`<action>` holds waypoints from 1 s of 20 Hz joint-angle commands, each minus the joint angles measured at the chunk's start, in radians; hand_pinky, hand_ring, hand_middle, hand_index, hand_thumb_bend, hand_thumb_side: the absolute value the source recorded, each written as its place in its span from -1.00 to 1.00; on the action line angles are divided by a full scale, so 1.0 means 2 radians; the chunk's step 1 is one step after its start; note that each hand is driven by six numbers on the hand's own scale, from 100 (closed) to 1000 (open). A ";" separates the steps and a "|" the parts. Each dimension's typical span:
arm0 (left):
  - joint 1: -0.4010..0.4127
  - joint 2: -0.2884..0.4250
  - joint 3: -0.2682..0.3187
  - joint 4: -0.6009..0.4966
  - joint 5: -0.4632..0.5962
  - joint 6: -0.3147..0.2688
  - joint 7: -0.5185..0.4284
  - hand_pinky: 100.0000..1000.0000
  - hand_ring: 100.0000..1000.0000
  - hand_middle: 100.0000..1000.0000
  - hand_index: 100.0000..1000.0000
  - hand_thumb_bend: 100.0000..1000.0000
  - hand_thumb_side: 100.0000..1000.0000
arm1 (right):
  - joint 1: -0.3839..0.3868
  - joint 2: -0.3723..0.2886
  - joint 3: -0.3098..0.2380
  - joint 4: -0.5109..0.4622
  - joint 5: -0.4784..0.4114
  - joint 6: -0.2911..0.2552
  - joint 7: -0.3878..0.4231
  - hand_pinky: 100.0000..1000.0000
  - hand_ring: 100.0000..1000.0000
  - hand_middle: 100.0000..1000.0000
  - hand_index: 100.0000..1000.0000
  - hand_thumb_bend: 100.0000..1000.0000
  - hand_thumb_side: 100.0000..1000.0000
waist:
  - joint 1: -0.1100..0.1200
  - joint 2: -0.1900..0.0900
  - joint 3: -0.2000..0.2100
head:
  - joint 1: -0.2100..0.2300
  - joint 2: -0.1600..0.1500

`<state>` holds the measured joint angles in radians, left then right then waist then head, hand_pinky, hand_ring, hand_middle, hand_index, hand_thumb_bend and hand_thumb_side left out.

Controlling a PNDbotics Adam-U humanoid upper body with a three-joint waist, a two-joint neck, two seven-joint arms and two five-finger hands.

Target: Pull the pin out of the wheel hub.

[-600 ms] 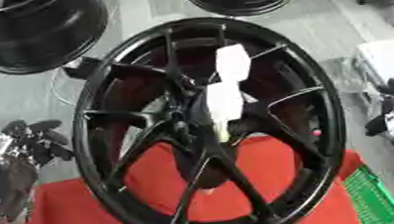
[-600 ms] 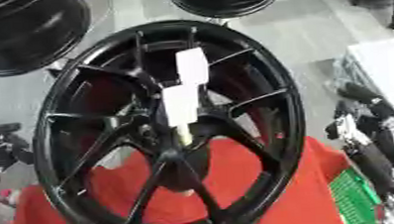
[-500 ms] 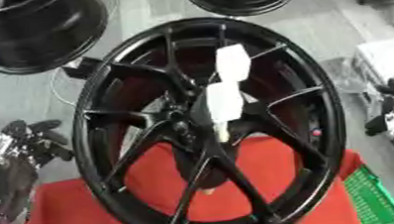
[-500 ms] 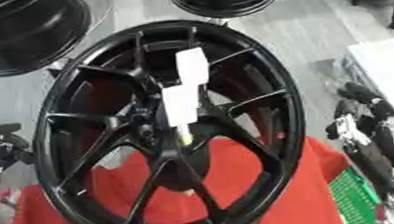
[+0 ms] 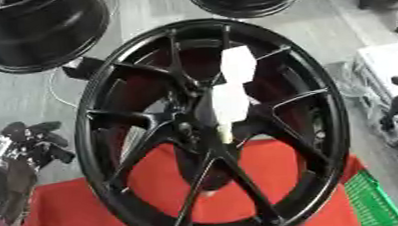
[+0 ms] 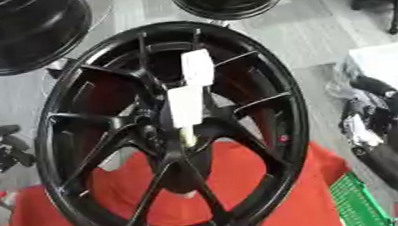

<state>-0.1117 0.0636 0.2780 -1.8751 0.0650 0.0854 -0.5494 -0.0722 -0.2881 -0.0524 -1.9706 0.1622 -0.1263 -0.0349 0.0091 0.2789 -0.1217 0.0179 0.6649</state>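
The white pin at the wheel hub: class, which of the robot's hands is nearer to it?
Neither clearly; both sit outside the black wheel. The left hand waits past its left rim, the right hand past its right rim, well away from the white pin.

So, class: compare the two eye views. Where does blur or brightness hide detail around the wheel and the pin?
Left eye view: the white pin is so bright that its surface shows no detail; the wheel spokes look soft. Right eye view: the right robot hand blurs into dark shapes; the left robot hand is a smudge at the edge.
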 commanded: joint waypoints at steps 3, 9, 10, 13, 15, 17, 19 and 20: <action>0.000 0.016 -0.003 -0.010 -0.004 0.001 -0.004 0.20 -0.14 0.01 0.50 -0.88 0.92 | -0.025 -0.067 0.025 -0.015 0.035 -0.037 0.012 -0.20 -0.15 0.66 0.76 -1.00 -0.18 | -0.008 -0.010 0.004 | -0.001 -0.006; 0.002 0.022 -0.007 -0.010 -0.005 0.000 -0.008 0.20 -0.14 0.01 0.49 -0.89 0.91 | -0.060 -0.134 0.089 -0.015 0.070 -0.069 0.051 -0.22 -0.17 0.74 0.79 -1.00 -0.41 | -0.014 -0.012 0.010 | -0.001 -0.008; 0.002 0.022 -0.007 -0.010 -0.005 -0.001 -0.009 0.20 -0.14 0.01 0.49 -0.89 0.91 | -0.071 -0.146 0.100 -0.015 0.070 -0.065 0.059 -0.23 -0.17 0.77 0.80 -1.00 -0.46 | -0.013 -0.012 0.010 | -0.001 -0.008; 0.004 0.021 -0.010 -0.009 -0.003 -0.003 -0.011 0.20 -0.14 0.01 0.49 -0.89 0.90 | -0.104 -0.181 0.128 -0.014 0.054 -0.046 0.080 -0.25 -0.19 0.79 0.82 -1.00 -0.54 | -0.010 -0.015 0.014 | -0.006 -0.005; 0.005 0.020 -0.012 -0.009 -0.002 -0.005 -0.014 0.20 -0.14 0.01 0.49 -0.90 0.91 | -0.128 -0.205 0.140 -0.011 0.040 -0.032 0.095 -0.27 -0.21 0.82 0.84 -1.00 -0.62 | -0.008 -0.016 0.019 | -0.011 -0.004; 0.005 0.019 -0.015 -0.008 0.000 -0.006 -0.016 0.20 -0.15 0.00 0.49 -0.90 0.91 | -0.153 -0.230 0.149 -0.007 0.025 -0.020 0.110 -0.28 -0.21 0.83 0.85 -1.00 -0.65 | -0.005 -0.017 0.025 | -0.017 -0.004; 0.005 0.016 -0.017 -0.007 0.001 -0.008 -0.019 0.20 -0.15 0.00 0.48 -0.90 0.91 | -0.179 -0.255 0.154 0.001 0.009 -0.013 0.126 -0.28 -0.21 0.84 0.86 -1.00 -0.68 | -0.002 -0.016 0.031 | -0.022 -0.004; 0.005 0.015 -0.018 -0.007 0.001 -0.009 -0.021 0.20 -0.15 0.00 0.48 -0.90 0.91 | -0.192 -0.268 0.157 0.005 0.001 -0.011 0.134 -0.28 -0.22 0.85 0.87 -1.00 -0.70 | 0.000 -0.016 0.034 | -0.026 -0.004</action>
<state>-0.0978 0.0875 0.2459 -1.8743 0.0635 0.0705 -0.5845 -0.4410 -0.7662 0.2620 -1.9599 0.1856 -0.1550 0.2150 0.0116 0.2661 -0.0518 -0.0253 0.6612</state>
